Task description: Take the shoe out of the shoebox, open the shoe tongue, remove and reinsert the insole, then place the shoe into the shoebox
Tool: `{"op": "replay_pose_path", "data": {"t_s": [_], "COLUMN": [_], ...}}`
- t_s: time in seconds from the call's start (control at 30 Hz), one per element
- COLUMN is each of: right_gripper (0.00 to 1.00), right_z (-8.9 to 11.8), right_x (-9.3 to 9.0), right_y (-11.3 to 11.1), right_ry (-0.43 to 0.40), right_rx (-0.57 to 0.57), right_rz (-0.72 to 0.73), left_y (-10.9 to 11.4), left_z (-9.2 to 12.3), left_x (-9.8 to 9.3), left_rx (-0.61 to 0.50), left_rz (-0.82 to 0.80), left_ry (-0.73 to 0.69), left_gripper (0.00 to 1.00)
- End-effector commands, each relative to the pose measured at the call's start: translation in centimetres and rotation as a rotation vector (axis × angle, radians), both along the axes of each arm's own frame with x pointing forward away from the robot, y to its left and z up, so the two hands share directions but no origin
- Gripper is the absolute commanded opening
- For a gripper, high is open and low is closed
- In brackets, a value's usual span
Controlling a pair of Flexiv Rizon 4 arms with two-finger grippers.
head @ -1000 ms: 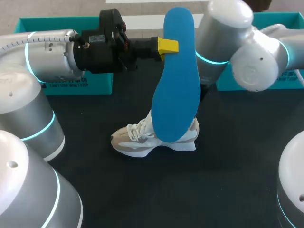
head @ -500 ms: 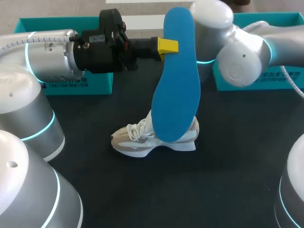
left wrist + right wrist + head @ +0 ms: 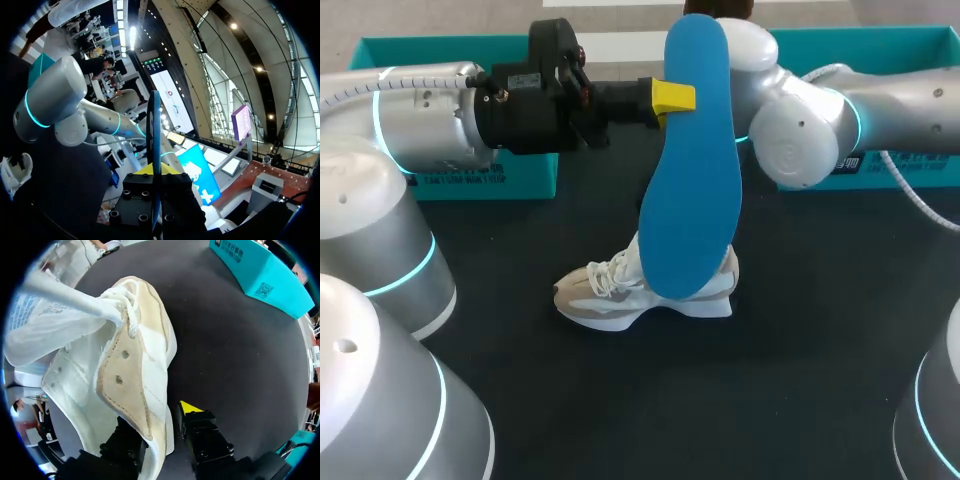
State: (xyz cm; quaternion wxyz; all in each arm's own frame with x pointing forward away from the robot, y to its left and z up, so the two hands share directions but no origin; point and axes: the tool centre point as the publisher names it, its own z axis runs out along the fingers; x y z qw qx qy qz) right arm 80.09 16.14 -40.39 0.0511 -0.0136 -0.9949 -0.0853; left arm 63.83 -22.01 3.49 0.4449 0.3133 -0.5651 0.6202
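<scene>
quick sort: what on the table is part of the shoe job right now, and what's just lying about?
In the job:
- blue insole, upright in the left gripper
- shoe, heel side in the right gripper
- left teal box and right teal box, presumably the shoebox parts

Lying about:
- nothing loose that I can pick out; the rest is the black table

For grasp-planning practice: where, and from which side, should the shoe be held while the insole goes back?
Pinch the shoe at its heel-side wall from above, one finger inside, as the right gripper seems to. It stands upright, tongue lifted, leaving that thin rim exposed.
</scene>
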Motion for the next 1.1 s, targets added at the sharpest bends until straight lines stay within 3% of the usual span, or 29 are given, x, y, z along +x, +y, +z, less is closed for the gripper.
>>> {"op": "replay_pose_path", "data": {"t_s": [0.03, 0.17, 0.23, 0.27, 0.37, 0.5, 0.87, 0.9, 1.07, 1.1], "right_gripper": [0.0, 0.0, 0.0, 0.0, 0.0, 0.0, 0.0, 0.0, 0.0, 0.0], "right_z": [0.1, 1.1, 1.8, 2.1, 2.7, 3.2, 3.4, 2.7, 2.3, 2.2], "right_x": [-0.4, -1.1, -1.8, -2.2, -3.6, -4.8, -4.8, -5.0, -5.1, -5.2], "right_y": [-0.2, -0.4, -0.5, -0.5, -0.7, -1.0, -1.1, -1.9, -2.3, -2.3], "right_ry": [0.009, 0.063, 0.111, 0.175, 0.235, 0.22, 0.196, 0.204, 0.223, 0.17], "right_rx": [-0.014, -0.033, -0.016, -0.023, 0.028, 0.137, 0.155, 0.079, 0.218, 0.188], "right_rz": [-0.043, -0.11, -0.205, -0.284, -0.487, -0.688, -0.684, -0.757, -1.127, -1.203], "left_y": [0.0, 0.0, 0.0, 0.0, 0.0, 0.0, 0.0, 0.0, 0.0, 0.0], "left_z": [-0.2, -0.2, -0.2, -0.2, -0.2, -0.2, -0.2, -0.2, -0.2, -0.2], "left_x": [-0.1, -0.1, -0.1, -0.1, -0.1, -0.1, -0.1, -0.1, -0.1, -0.1], "left_rx": [0.001, 0.001, 0.001, 0.001, 0.001, 0.001, 0.001, 0.001, 0.001, 0.001], "left_rz": [0.001, 0.001, 0.001, 0.001, 0.001, 0.001, 0.001, 0.001, 0.001, 0.001], "left_ry": [0.0, 0.0, 0.0, 0.0, 0.0, 0.0, 0.0, 0.0, 0.0, 0.0], "left_gripper": [0.0, 0.0, 0.0, 0.0, 0.0, 0.0, 0.0, 0.0, 0.0, 0.0]}}
